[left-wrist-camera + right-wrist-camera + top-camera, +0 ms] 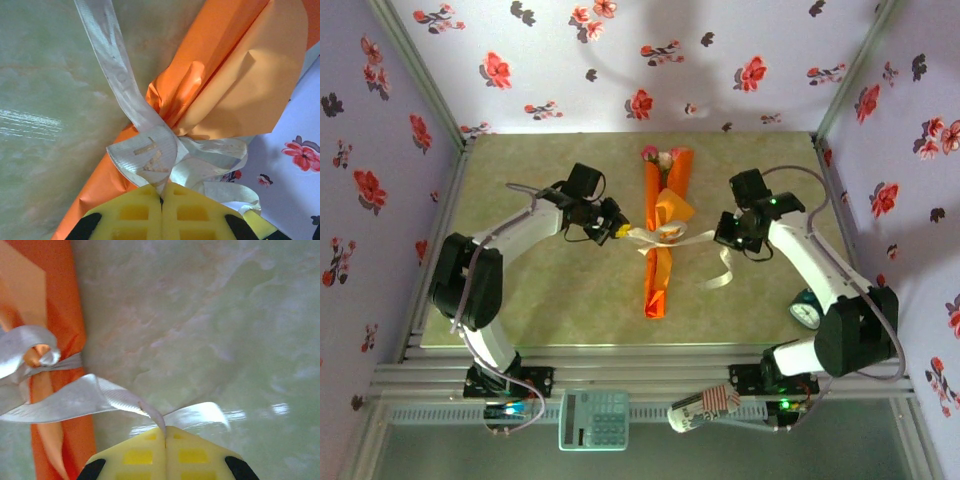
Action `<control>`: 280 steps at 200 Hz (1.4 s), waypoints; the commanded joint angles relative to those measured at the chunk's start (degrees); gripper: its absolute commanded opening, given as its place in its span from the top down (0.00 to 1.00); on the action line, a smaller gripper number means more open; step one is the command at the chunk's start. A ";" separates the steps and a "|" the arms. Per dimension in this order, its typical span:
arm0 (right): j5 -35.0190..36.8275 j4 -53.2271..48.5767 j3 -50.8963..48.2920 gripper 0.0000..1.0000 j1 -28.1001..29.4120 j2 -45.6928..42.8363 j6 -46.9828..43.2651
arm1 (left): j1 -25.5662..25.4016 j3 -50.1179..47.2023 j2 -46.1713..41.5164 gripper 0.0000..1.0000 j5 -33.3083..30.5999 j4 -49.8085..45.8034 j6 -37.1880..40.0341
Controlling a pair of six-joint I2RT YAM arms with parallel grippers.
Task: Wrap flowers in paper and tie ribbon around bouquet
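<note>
Orange bouquet (pixel 658 272) mid-table, ribbon (pixel 692 238) sideways, open tabletop (pixel 560 300) to each edge

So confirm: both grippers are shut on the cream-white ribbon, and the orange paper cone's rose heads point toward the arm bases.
Wrong: the top external view shows the orange paper cone with its pink rose heads pointing at the far wall. The left gripper and right gripper are indeed shut on the cream-white ribbon.
</note>
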 commanded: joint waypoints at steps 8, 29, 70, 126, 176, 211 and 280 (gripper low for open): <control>-4.10 4.27 0.18 1.00 2.58 -0.17 -0.10 | -0.20 0.94 1.06 1.00 0.45 -0.91 0.65; -5.60 6.30 -0.58 1.00 4.01 0.28 1.22 | -0.23 0.32 0.74 1.00 0.14 -1.16 0.48; -8.70 8.51 -7.75 1.00 5.32 1.54 4.63 | -0.62 -1.23 -0.21 1.00 0.36 -1.50 0.29; -11.72 8.31 -11.15 0.99 5.45 4.45 5.45 | -0.95 -0.51 -0.51 1.00 0.67 -3.81 1.87; -2.51 6.12 -9.64 0.59 5.45 -0.45 4.72 | -1.11 0.30 -0.39 1.00 0.40 -4.58 2.41; -0.45 12.99 -12.57 0.66 6.95 -6.09 22.53 | -1.38 1.01 -0.08 1.00 0.40 -4.93 2.61; 5.13 32.09 -20.24 0.64 11.22 -6.22 58.38 | -1.82 1.45 0.39 1.00 0.49 -5.02 2.76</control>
